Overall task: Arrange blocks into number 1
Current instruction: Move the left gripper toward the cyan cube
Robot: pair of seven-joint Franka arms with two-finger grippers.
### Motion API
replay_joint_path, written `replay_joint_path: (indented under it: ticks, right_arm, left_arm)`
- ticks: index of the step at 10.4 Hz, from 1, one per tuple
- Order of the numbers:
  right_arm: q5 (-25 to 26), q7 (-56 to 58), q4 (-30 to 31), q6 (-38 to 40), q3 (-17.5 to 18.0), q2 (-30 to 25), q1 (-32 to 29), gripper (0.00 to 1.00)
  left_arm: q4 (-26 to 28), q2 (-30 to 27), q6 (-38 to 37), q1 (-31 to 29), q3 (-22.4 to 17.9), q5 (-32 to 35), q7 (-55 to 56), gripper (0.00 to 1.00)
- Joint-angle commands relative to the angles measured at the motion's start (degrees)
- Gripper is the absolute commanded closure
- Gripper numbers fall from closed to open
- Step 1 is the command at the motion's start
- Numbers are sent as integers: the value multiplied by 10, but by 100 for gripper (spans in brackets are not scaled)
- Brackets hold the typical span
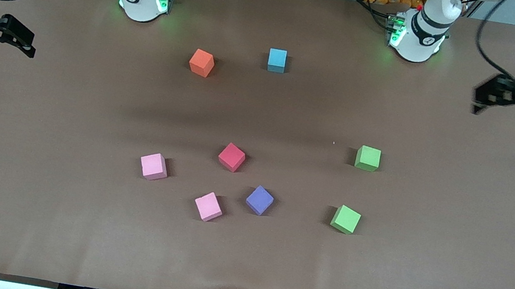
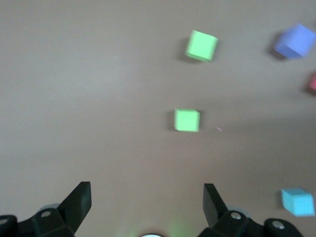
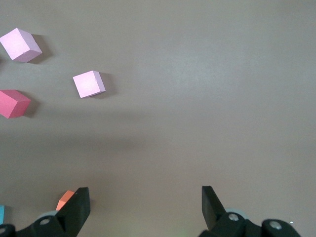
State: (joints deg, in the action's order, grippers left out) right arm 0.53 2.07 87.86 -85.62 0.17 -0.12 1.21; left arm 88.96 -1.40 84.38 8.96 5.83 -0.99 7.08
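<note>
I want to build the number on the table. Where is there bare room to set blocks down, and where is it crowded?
Bare room: the wide strip of table nearer the camera than the pink blocks, and the patch between the blue block and the red cube. Crowded: around the red cube, the purple cube and the pink blocks.

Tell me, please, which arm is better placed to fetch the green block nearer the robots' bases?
The left arm, probably. The left gripper hangs open over its own end of the table, and that green block lies toward that end. The right gripper, also open, waits over the right arm's end.
</note>
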Motion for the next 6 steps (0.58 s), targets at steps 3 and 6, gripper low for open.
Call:
replay_joint_path:
  ticks: [3, 6]
  right_arm:
    - [3, 11, -7, 7, 6, 20, 1, 0]
    - [-12, 11, -9, 0, 7, 104, 29, 0]
  left_arm:
    - [166, -18, 135, 0, 246, -28, 274, 0]
    - [274, 1, 282, 7, 353, -54, 424, 0]
